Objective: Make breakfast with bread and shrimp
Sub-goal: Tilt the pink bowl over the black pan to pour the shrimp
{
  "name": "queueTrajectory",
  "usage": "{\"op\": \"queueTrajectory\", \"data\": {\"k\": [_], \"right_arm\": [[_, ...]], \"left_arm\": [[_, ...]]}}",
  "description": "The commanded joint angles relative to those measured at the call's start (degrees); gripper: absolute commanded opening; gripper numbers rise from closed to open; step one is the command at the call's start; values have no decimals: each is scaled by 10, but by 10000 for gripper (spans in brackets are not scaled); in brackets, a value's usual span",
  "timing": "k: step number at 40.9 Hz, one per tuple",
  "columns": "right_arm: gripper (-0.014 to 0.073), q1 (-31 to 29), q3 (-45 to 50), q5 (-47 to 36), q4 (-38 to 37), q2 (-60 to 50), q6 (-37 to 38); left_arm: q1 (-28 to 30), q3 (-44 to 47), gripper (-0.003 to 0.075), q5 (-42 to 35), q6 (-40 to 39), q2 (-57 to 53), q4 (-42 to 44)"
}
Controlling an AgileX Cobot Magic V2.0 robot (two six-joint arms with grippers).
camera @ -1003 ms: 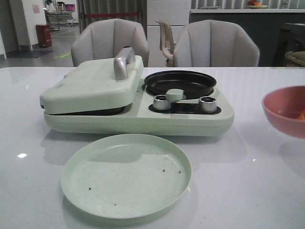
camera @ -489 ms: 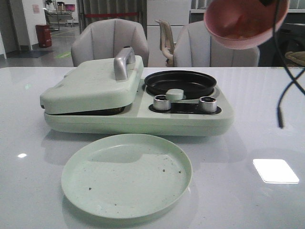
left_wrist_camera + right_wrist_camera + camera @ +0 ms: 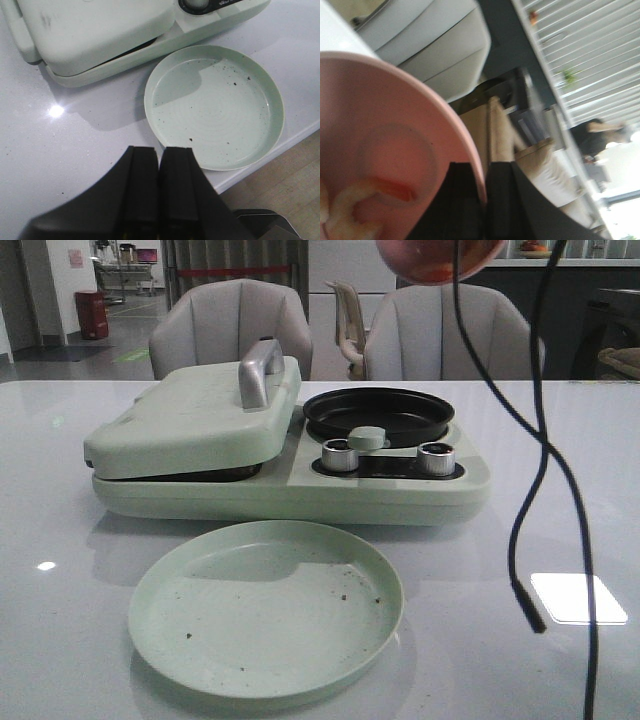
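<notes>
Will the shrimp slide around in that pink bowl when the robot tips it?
Probably yes. The shrimp lie loose on the smooth inside of the pink bowl, so they likely slide together when it tilts. The right gripper pinches only the rim, so the bowl might wobble.

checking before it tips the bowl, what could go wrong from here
1. The right gripper pinches only the rim of the pink bowl, held high above the black pan; the shrimp could spill early or miss the pan.
2. A black cable dangles down toward the table near the cooker's knobs and might snag there.
</notes>
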Motion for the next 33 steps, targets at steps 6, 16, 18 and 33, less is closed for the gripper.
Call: {"op": "queueTrajectory", "data": {"k": [6, 16, 18, 33], "right_arm": [[46, 20, -22, 36, -172, 4, 51], [46, 20, -22, 36, -172, 47, 51], [46, 20, -22, 40, -172, 62, 51], [46, 20, -33, 109, -172, 115, 51]], "left_arm": [[-5, -16, 100, -40, -4, -6, -7], [-5, -16, 100, -40, -4, -6, -7], [-5, -16, 100, -40, -4, -6, -7], [-5, -16, 100, -40, -4, -6, -7]]}}
